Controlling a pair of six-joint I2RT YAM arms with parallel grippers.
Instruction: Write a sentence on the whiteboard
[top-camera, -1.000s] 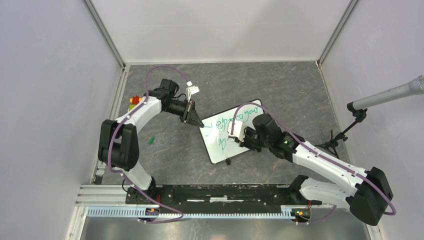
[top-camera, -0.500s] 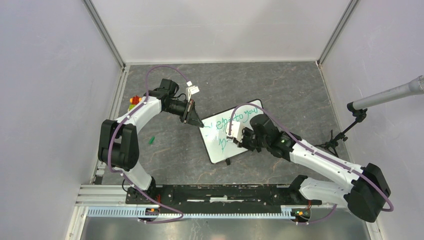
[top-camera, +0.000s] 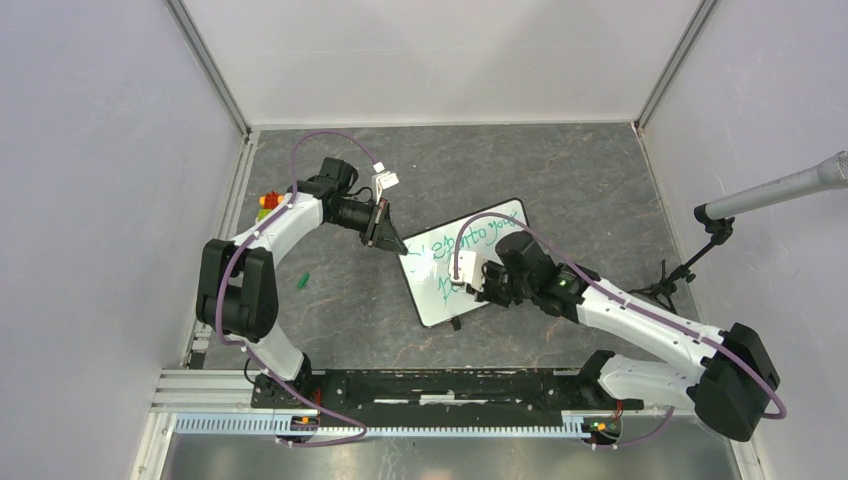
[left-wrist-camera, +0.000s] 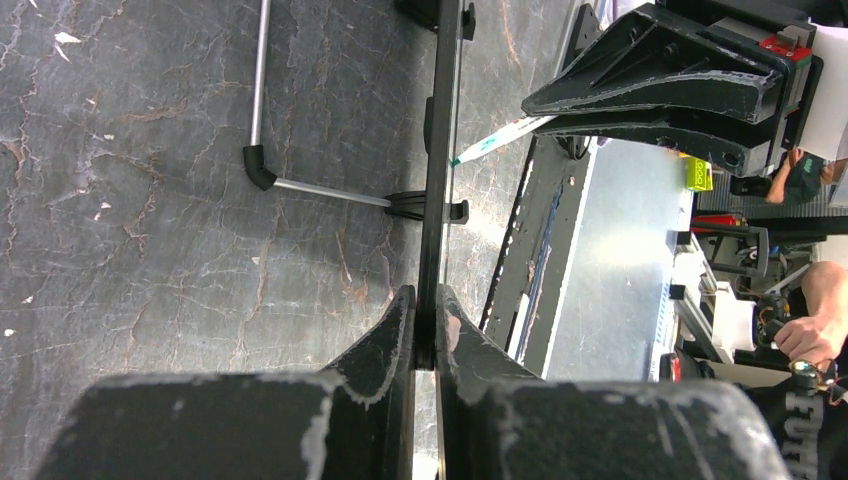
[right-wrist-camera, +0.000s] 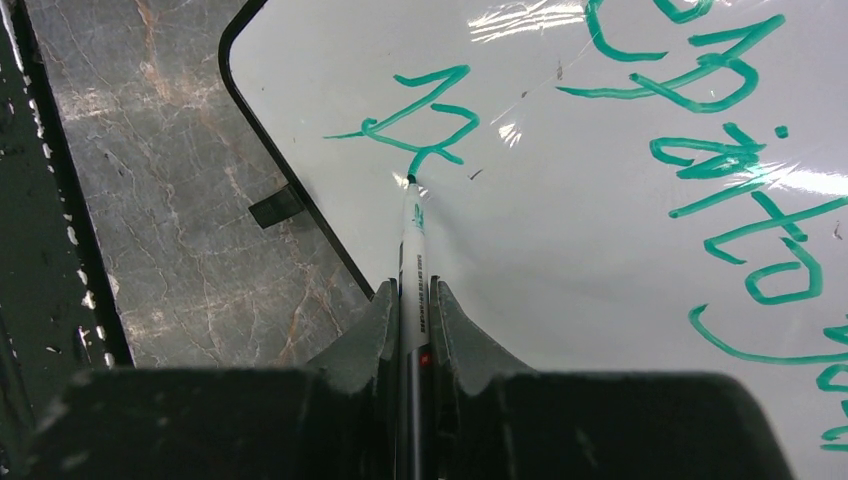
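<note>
Green handwriting, the sentence (right-wrist-camera: 720, 150), fills one line and begins a second just ahead of the right gripper (right-wrist-camera: 411, 300), clenched on the marker (right-wrist-camera: 412, 235) with tip on the whiteboard (right-wrist-camera: 560, 270), whose edge the left gripper (left-wrist-camera: 425, 305) clamps; the second line appears unfinished.

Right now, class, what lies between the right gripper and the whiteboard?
A marker, clamped in the right gripper, tip on the whiteboard; right wrist view.
</note>
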